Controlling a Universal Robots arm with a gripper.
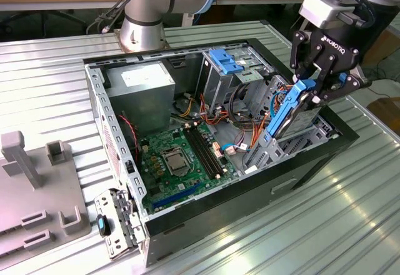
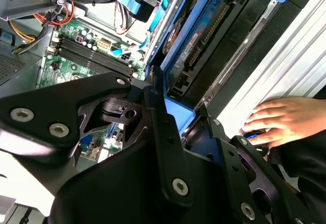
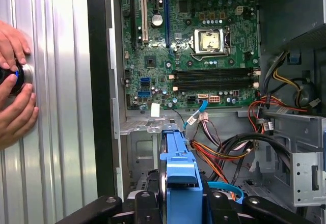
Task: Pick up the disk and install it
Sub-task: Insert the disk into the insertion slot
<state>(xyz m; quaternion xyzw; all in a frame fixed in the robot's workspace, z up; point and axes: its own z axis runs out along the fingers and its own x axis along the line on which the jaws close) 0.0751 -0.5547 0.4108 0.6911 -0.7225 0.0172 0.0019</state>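
Some of the disk hides inside the case, gripper clamped on it.

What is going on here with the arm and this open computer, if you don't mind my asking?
The arm's gripper is shut on the disk, holding the blue carrier by its upper end. The disk hangs tilted, with its lower end down among the drive bays of the open computer case, and it is not yet seated. Beside the case, a person's hand rests on the metal table.
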